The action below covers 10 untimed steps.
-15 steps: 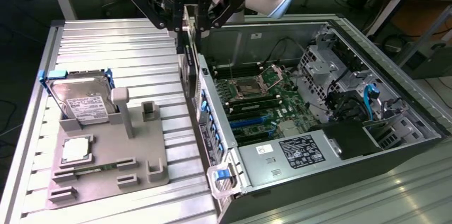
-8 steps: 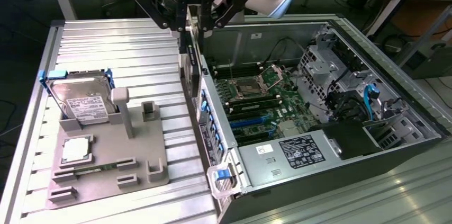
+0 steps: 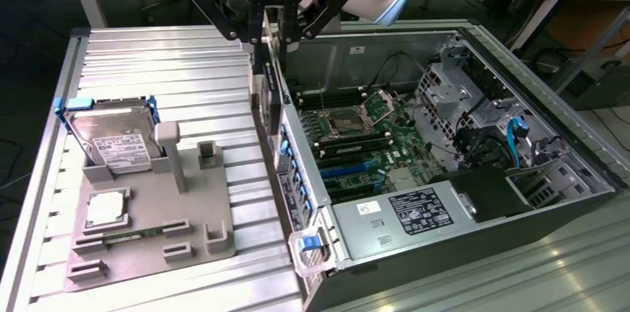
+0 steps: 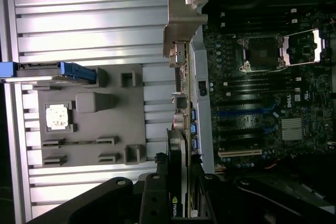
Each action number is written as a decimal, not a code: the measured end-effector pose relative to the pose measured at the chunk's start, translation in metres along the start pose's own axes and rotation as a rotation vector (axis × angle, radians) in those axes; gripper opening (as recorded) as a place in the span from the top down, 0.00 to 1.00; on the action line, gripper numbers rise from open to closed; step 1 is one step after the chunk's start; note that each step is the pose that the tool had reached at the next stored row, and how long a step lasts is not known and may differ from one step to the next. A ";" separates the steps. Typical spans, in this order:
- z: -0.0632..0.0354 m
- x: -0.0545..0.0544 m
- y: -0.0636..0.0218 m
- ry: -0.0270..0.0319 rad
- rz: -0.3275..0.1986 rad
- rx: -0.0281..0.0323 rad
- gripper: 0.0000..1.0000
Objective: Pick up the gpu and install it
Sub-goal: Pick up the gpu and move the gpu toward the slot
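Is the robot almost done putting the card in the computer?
Lifted already: the black gripper is shut on the thin dark circuit card with a silver end bracket. In hand: it hangs edge-on beside the open computer case's wall. Left: it is not in the green motherboard yet.

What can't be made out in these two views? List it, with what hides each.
Faces of the gpu: wrist view sees it edge-on; in the exterior view it's a dark sliver.
Upper body of the gripper: cut off by the exterior view's top edge.
Label text on the hard drive: too small, exterior view.
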State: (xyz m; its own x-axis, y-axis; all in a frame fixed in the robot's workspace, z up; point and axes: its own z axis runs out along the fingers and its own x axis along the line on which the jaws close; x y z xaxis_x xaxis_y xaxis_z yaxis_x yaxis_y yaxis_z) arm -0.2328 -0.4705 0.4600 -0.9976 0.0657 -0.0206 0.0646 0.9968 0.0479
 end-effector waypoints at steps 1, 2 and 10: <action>0.0000 -0.001 0.0000 0.0000 0.000 0.0001 0.73; 0.0000 -0.001 0.0001 0.0000 0.000 0.0001 0.73; 0.0003 -0.014 0.0009 0.0000 0.000 0.0001 0.73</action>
State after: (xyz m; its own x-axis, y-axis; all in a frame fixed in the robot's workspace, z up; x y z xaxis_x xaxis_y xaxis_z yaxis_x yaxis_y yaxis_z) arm -0.2190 -0.4705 0.4600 -0.9976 0.0658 -0.0206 0.0647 0.9968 0.0477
